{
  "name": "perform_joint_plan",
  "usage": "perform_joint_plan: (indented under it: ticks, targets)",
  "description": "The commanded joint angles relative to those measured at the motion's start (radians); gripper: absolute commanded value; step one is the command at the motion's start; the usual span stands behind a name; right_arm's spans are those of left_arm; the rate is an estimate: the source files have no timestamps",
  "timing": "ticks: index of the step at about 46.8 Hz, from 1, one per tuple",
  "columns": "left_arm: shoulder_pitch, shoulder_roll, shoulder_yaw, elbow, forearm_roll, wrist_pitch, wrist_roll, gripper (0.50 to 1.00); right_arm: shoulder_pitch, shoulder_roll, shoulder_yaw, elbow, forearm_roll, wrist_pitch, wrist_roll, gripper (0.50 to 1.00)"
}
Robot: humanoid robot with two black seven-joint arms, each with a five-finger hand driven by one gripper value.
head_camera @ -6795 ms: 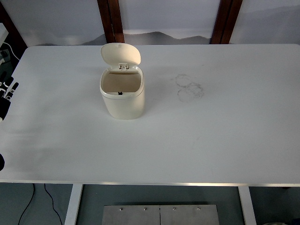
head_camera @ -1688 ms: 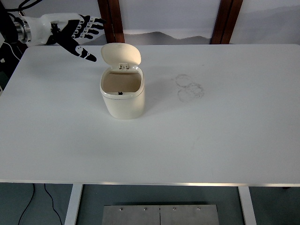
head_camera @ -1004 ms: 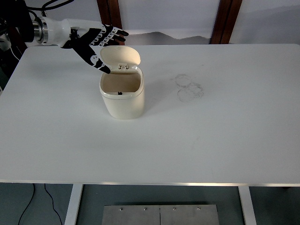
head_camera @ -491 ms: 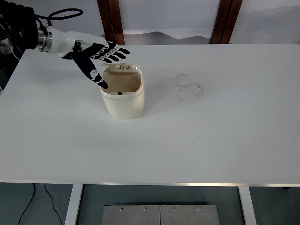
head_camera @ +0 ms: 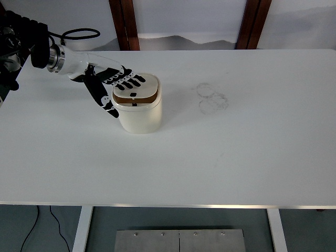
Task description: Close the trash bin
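A small cream trash bin (head_camera: 138, 112) stands on the white table (head_camera: 210, 157), left of centre. Its lid (head_camera: 143, 87) lies nearly flat over the opening, with a thin dark gap still showing at the front rim. My left hand (head_camera: 116, 86) reaches in from the upper left with its black and white fingers (head_camera: 131, 82) spread flat on top of the lid. The thumb (head_camera: 105, 102) hangs down beside the bin's left wall. The hand grasps nothing. My right arm is out of view.
Faint ring marks (head_camera: 211, 97) stain the table to the right of the bin. Two dark wooden posts (head_camera: 125, 23) stand behind the far edge. The table's near edge runs along the bottom.
My left hand came in from the upper left, met the upright lid and pushed it forward and down onto the bin. The bin itself stayed in place.
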Motion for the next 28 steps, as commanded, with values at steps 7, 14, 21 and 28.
perform_joint_plan:
  ticks: [7, 14, 21, 28]
  targets:
    - [-0.008, -0.002, 0.004, -0.001, 0.002, -0.013, 0.012, 1.000, 0.001, 0.000, 0.000, 0.000, 0.000, 0.000, -0.002, 0.995]
    - [-0.008, -0.008, 0.019, -0.006, 0.002, -0.013, 0.028, 1.000, 0.000, 0.000, 0.000, 0.000, 0.000, 0.000, 0.000, 0.995]
    - [-0.009, -0.017, 0.027, -0.012, 0.000, -0.013, 0.028, 1.000, 0.000, 0.000, 0.000, 0.000, 0.000, 0.000, 0.000, 0.995]
    - [-0.009, -0.020, 0.028, -0.012, 0.002, -0.013, 0.028, 1.000, 0.000, 0.000, 0.000, 0.000, 0.000, 0.000, -0.002, 0.995]
